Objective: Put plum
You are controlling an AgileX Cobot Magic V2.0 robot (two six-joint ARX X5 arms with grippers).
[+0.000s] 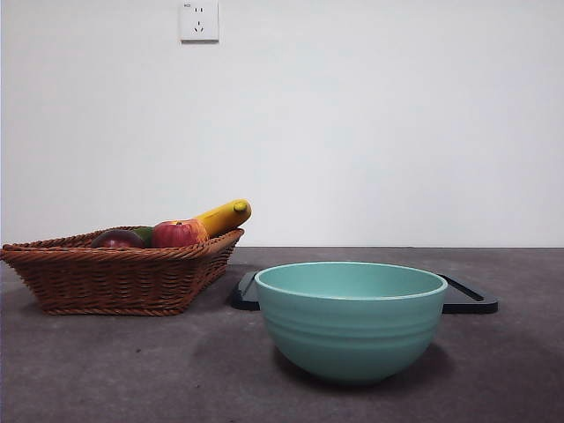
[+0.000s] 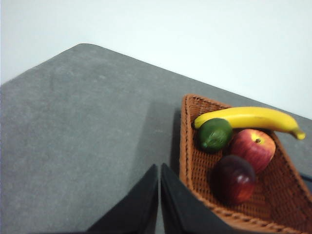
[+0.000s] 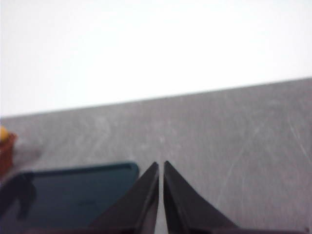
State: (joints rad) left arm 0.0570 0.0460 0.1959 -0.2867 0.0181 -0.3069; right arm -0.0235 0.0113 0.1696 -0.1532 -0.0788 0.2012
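Note:
The dark maroon plum (image 2: 234, 178) lies in the brown wicker basket (image 2: 187, 146), beside a red-and-yellow apple (image 2: 253, 147), a green fruit (image 2: 215, 133) and a banana (image 2: 248, 117). In the front view the plum (image 1: 117, 239) peeks over the basket rim (image 1: 115, 278) at the left. My left gripper (image 2: 159, 173) is shut and hovers over the table just outside the basket's edge, holding nothing. My right gripper (image 3: 161, 170) is shut too, above bare table next to the dark tray (image 3: 73, 195). Neither arm shows in the front view.
A teal bowl (image 1: 351, 317) stands at the front middle of the grey table. Behind it lies a flat black tray (image 1: 467, 298). A white wall with a socket (image 1: 199, 19) closes the back.

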